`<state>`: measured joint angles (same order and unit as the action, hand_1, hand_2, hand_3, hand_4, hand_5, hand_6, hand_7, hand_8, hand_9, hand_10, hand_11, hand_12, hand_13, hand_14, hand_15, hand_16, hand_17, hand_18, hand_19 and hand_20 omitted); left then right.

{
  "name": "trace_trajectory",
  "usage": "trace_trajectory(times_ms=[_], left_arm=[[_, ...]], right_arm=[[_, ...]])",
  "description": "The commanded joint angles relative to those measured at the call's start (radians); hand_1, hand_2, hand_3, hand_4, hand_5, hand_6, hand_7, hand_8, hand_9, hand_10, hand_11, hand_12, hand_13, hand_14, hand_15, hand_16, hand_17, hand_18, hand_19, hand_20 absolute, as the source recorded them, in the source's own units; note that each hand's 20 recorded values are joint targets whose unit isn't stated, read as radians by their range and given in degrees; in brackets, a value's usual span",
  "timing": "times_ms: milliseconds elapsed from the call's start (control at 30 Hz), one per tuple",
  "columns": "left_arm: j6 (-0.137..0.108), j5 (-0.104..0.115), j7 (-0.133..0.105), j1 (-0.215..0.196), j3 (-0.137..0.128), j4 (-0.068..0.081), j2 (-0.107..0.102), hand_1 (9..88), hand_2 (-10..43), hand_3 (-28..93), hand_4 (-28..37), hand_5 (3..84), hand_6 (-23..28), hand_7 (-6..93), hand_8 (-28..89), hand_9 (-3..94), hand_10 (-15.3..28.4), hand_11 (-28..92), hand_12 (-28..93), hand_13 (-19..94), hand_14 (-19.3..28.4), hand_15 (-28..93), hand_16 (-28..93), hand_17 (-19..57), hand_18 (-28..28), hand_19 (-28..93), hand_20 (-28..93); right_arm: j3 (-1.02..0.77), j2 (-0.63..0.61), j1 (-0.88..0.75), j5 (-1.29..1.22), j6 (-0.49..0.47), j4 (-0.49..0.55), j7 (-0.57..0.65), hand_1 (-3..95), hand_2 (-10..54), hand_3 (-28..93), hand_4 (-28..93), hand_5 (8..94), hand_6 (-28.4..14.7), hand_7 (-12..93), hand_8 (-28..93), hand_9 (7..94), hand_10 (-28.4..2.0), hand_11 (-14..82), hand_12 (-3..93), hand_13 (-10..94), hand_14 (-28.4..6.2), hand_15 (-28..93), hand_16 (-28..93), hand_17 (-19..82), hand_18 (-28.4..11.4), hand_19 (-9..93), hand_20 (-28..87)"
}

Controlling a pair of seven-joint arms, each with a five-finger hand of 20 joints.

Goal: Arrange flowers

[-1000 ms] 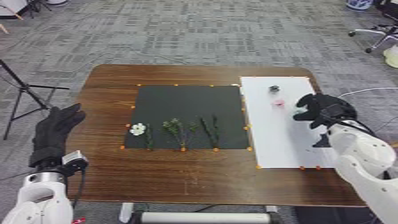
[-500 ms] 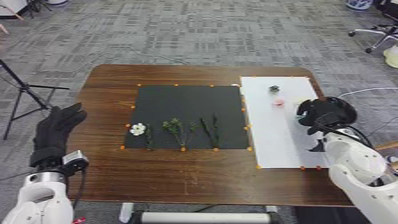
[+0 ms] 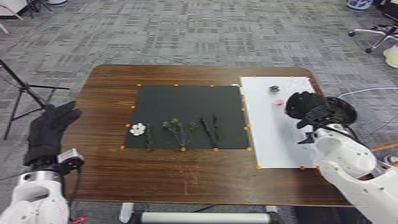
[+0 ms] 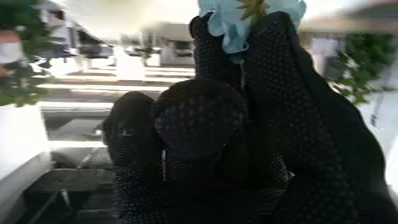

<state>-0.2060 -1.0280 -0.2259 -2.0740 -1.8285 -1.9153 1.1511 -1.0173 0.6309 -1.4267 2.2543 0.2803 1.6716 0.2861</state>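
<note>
One right hand (image 3: 306, 106), over the right-hand part of the sheet (image 3: 275, 142): fingers narrow, tips closed on one blue flower (image 4: 233, 22), petals outward. One second earlier, this hand lay nearer the sheet's outer edge, pale petals by its fingertips; since then it had turned and shifted inward, towards the mat (image 3: 182, 107). Meaning for the task: a bloom appeared to have been picked and its transfer begun, with placing still ahead. Whether the petals had fully cleared the sheet could not be told. One pink flower (image 3: 278, 102), on the sheet, just beside the right hand. One dark flower (image 3: 274, 88), same sheet, beyond the pink one. One white flower (image 3: 138, 129), on the mat near its left edge, beside a thin stem (image 3: 149, 137). One leafy bunch (image 3: 179, 132), near the middle of the mat's near part; one pair of dark stems (image 3: 210, 132), to its right. All of these lay where they had been. One left hand (image 3: 51, 129), at the table's (image 3: 107, 172) left edge: fingers straight, nothing held, leaned slightly outward since the earlier view. Likely next entry: the blue flower, carried to the mat and set at a stem's head.
</note>
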Motion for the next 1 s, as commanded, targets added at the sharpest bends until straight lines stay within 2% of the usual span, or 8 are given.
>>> trace_trajectory(times_ms=[33,267,367,533,600,667,733,1000], left_arm=[[-0.032,0.005,-0.009,0.022,-0.021,0.012,-0.04,19.3,14.5,62,-28.3,52.8,4.2,12.5,-7,51.4,15.9,22,13,39,17.4,20,0,7.1,11.1,9,17],[-0.053,0.021,-0.015,0.028,-0.004,0.033,-0.038,20.3,16.6,58,-28.3,53.2,4.2,12.3,-7,51.5,15.9,22,13,39,17.0,20,0,7.1,11.2,9,17],[-0.081,0.045,-0.01,0.034,0.007,0.041,-0.043,22.5,26.9,53,-28.3,53.9,3.9,12.4,-7,51.8,15.7,21,13,39,17.1,19,0,7.2,11.2,9,17],[-0.066,0.028,0.006,0.048,0.01,0.048,-0.049,20.1,33.9,57,-28.3,54.8,3.7,12.6,-7,52.9,15.7,21,12,40,16.9,20,0,7.7,11.0,9,17],[-0.06,0.024,0.01,0.054,0.011,0.049,-0.054,17.9,34.4,59,-28.3,54.8,3.7,12.6,-7,52.8,15.7,21,13,40,16.9,20,-1,7.7,11.0,9,17],[-0.067,0.018,0.025,0.089,0.03,0.066,-0.066,16.5,34.4,62,-28.3,54.8,3.7,12.7,-7,52.9,15.7,21,13,40,16.9,20,0,7.7,11.0,9,17],[-0.058,0.018,0.021,0.071,0.02,0.056,-0.062,15.8,34.4,63,-28.3,54.9,3.8,12.7,-7,52.9,15.6,21,12,40,16.8,20,0,7.7,11.0,9,17],[-0.025,0.006,0.023,0.086,0.031,0.064,-0.062,16.5,34.3,70,-28.3,55.9,4.5,12.0,-8,52.8,15.5,21,13,40,16.5,19,-1,7.7,10.9,9,17]], right_arm=[[0.217,0.012,0.472,-0.042,0.03,0.057,-0.055,61.5,-9.5,57,-16,78.0,2.9,22,6,88.3,-10.0,4.9,33.1,88,-2.4,58,33,57,-15.4,93,50],[0.435,0.189,0.711,-0.123,-0.026,0.016,-0.117,61.4,-9.5,57,-16,78.4,2.8,22,6,88.4,-10.0,4.8,33.2,88,-2.0,59,33,57,-15.0,93,51],[0.479,0.295,0.732,-0.134,-0.071,-0.015,-0.152,61.2,-9.5,57,-16,78.5,2.8,22,6,88.3,-9.9,4.7,33.2,88,-2.0,59,33,57,-14.9,93,52],[0.538,0.437,0.731,-0.094,-0.178,-0.061,-0.198,61.3,-9.5,57,-17,78.5,2.9,22,6,88.2,-9.9,4.5,32.9,88,-1.9,59,34,57,-14.9,93,52],[0.565,0.478,0.733,-0.1,-0.207,-0.081,-0.211,61.2,-9.5,57,-17,78.5,2.9,22,6,88.1,-9.8,4.4,32.8,88,-1.9,59,34,57,-14.8,93,52],[0.55,0.536,0.72,-0.099,-0.249,-0.136,-0.242,61.1,-9.5,57,-17,78.4,3.0,22,6,88.1,-9.7,4.3,32.6,88,-1.8,59,34,57,-14.8,93,53],[0.579,0.556,0.71,-0.106,-0.259,-0.134,-0.231,61.1,-9.5,57,-17,78.3,2.9,22,6,88.0,-9.7,4.3,32.5,88,-1.8,59,34,57,-14.8,93,53],[0.584,0.646,0.627,-0.113,-0.329,-0.168,-0.231,60.9,-9.5,57,-16,78.1,3.0,22,6,87.9,-9.7,4.3,32.2,88,-1.8,59,34,57,-14.8,93,53]])
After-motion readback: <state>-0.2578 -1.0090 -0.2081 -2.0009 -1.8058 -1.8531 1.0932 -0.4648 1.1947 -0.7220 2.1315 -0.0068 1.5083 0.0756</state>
